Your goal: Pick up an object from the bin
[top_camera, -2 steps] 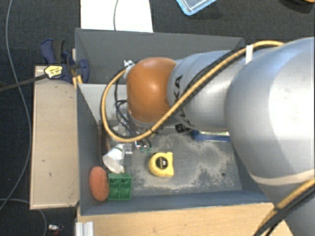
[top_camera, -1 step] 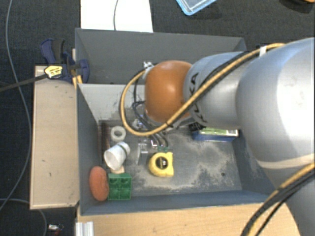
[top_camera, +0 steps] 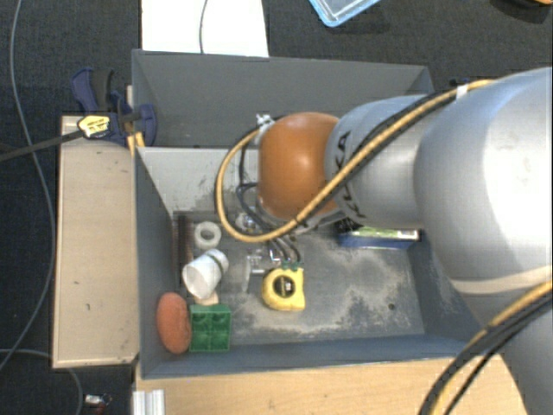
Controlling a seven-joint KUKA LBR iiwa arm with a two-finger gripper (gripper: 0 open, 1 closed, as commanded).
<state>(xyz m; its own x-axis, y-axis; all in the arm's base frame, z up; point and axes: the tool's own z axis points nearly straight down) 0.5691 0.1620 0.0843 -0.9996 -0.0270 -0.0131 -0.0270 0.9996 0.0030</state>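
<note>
The yellow tape measure (top_camera: 283, 289) lay flat on the floor of the bin (top_camera: 371, 305), a little left of the middle and towards the near wall. It was the thing closest to the gripper (top_camera: 270, 262), which hung just on its far-left side and low over the floor. How wide the gripper stood could not be told, since the metal parts under the wrist ran together with the wiring there, and nothing could be seen in its hold.

To the left of the tape measure a white cup (top_camera: 204, 273) lay on its side, with a white ring (top_camera: 207, 233) just beyond it on the far side. A green block (top_camera: 210, 328) and a brown egg-shaped thing (top_camera: 174, 322) sat side by side in the near-left corner. A flat blue and green thing (top_camera: 380, 234) showed to the right, partly under the arm. The orange cover (top_camera: 294, 167) and a looped yellow cable (top_camera: 226, 199) sat above the gripper.

If the tape measure was the target, the gripper probably needed to shift slightly right and nearer, so as to sit squarely over the casing before it came down. The casing looked hard and rounded, so a hold across its straighter sides would likely slip least. A straight descent should keep clear of the cup on the left.
</note>
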